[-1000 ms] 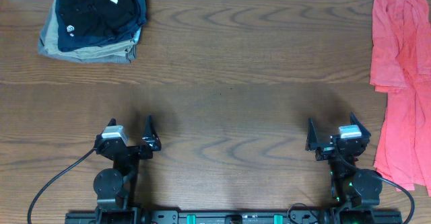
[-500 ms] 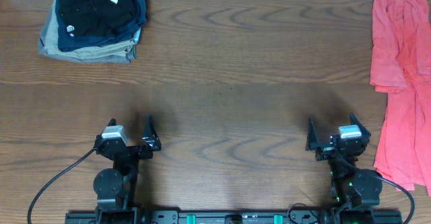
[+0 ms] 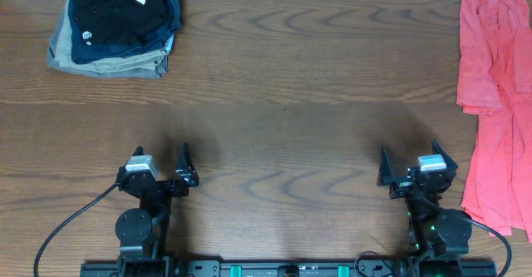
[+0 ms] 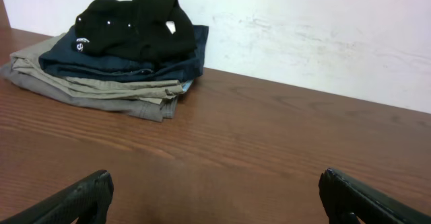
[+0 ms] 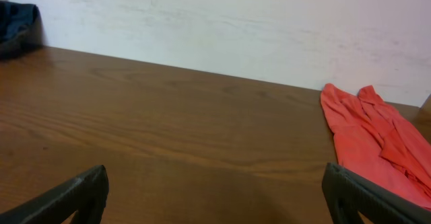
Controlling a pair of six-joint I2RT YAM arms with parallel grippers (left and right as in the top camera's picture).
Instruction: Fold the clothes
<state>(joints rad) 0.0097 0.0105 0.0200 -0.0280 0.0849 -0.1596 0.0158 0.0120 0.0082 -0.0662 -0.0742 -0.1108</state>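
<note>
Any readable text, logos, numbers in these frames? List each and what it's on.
No text is legible in any view.
Small white logo on the folded dark garments: too small and blurred to read.
White patch near the top of the same stack: nothing legible.
Coral-red T-shirt: crumpled, no lettering or label showing.

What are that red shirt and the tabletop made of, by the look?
The red shirt looks like soft matte cloth, probably cotton: it lies limp and wrinkled. The table looks like brown wood or wood-print laminate, smooth with slight sheen: grain swirls show; which, I cannot tell.
</note>
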